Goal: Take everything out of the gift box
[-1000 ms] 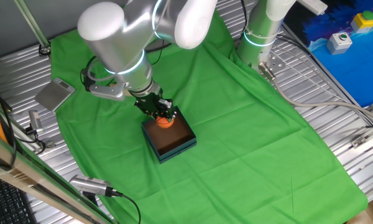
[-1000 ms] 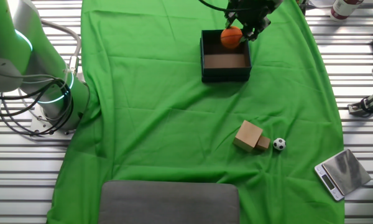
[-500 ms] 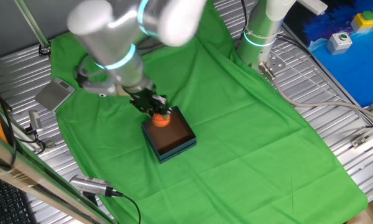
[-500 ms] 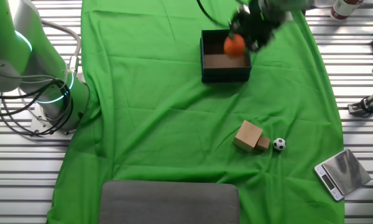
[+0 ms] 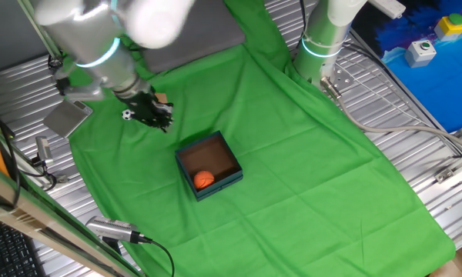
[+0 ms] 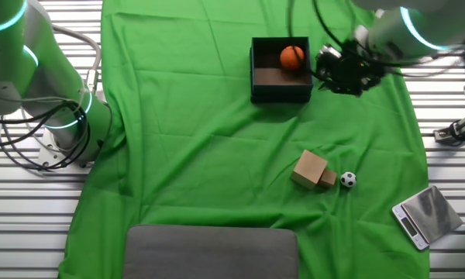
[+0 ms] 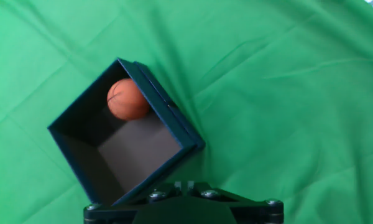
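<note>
Basketball has slipped back into the gift box as the gripper swung away beside it; whether the fingers are open I cannot tell, so that last toy still needs lifting out

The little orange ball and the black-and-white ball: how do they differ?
The orange basketball sits inside the gift box, against one wall; the soccer ball lies out on the green cloth. The basketball is plain orange with thin dark lines, while the soccer ball is patched black and white. The basketball looks larger. The soccer ball rests next to the wooden block; the basketball is alone in the box. Both are small round toy balls.
</note>
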